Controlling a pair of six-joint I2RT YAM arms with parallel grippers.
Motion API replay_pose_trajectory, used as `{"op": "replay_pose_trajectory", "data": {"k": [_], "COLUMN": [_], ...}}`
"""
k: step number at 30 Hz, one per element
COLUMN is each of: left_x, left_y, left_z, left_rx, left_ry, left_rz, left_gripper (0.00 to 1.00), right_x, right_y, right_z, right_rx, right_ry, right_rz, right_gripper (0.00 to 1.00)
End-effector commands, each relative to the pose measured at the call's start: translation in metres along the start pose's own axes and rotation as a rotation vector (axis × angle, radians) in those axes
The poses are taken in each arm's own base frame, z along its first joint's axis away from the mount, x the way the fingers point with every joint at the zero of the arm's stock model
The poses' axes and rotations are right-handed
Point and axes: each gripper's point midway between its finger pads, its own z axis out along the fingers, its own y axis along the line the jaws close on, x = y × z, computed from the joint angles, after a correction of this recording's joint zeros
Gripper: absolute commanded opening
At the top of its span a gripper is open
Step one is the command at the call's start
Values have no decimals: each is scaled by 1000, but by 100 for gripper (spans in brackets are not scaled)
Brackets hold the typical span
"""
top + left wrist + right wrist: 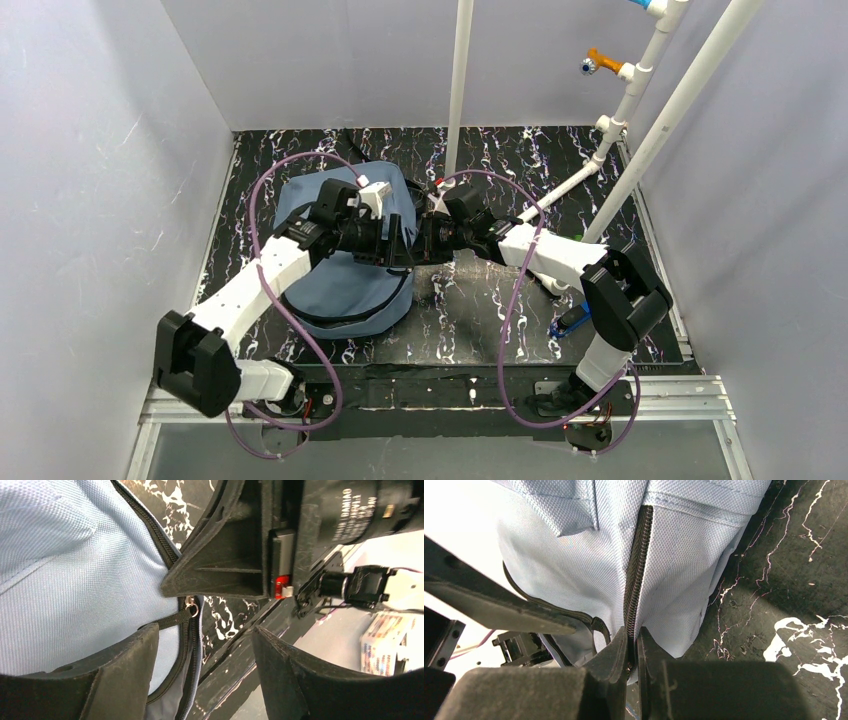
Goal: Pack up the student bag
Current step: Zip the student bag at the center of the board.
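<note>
The student bag (340, 285) is lying left of centre on the dark marbled worktop (470, 320); the right tool (633, 637) is clamping its zipper (636, 565), while the left tool (206, 635) is hovering, fingers apart, at its edge

Links: white boxy arm shells (262, 275) are joining black joint housings (200, 362).
Cables: thin purple cables (504, 340) are looping.
Left gripper (205, 632): matte black fingers (120, 675) are showing.
</note>
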Motion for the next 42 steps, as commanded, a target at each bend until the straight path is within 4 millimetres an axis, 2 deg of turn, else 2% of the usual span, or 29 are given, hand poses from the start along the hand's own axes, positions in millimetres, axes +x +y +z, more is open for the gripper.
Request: {"op": "replay_pose_trajectory", "data": {"k": [1,7,10,12,14,16,21,24,28,33,35,37,38,39,42], "left_x": [12,15,19,22,25,24,27,33,40,41,41,41,40,40,41], "left_y": [7,19,14,13,14,13,7,8,14,17,18,18,18,19,21], "left_z": [7,22,25,24,23,21,17,18,21,20,20,20,19,18,12], "left_rx": [6,-5,40,43,39,37,60,64,53,39,38,39,37,31,6], "left_ry": [124,183,202,203,197,178,181,204,226,221,222,223,221,221,227], "left_rz": [42,56,39,27,23,21,10,3,-8,-2,-4,-4,-4,-2,7], "left_gripper": [66,65,52,48,37,32,30,34,29,27,19,16,6,2,0], "right_x": [-11,-11,-10,-10,-10,-9,-10,-9,-9,-9,-8,-8,-8,-8,-7], "right_y": [33,35,34,35,35,34,35,37,37,37,37,38,38,37,34], "right_z": [-8,-8,-7,-8,-8,-7,-8,-8,-9,-8,-8,-8,-7,-6,-3], "right_rx": [-106,-117,-119,-123,-127,-127,-131,-134,-135,-137,-139,-142,-142,-140,-138], "right_ry": [-27,-25,-19,-20,-24,-21,-23,-23,-24,-22,-20,-19,-18,-18,-11], "right_rz": [-78,-86,-85,-86,-85,-83,-81,-82,-82,-82,-83,-83,-85,-87,-99], "right_gripper": [1,1,1,1,1,1,1,1,1,1,1,1,1,1,1]}}
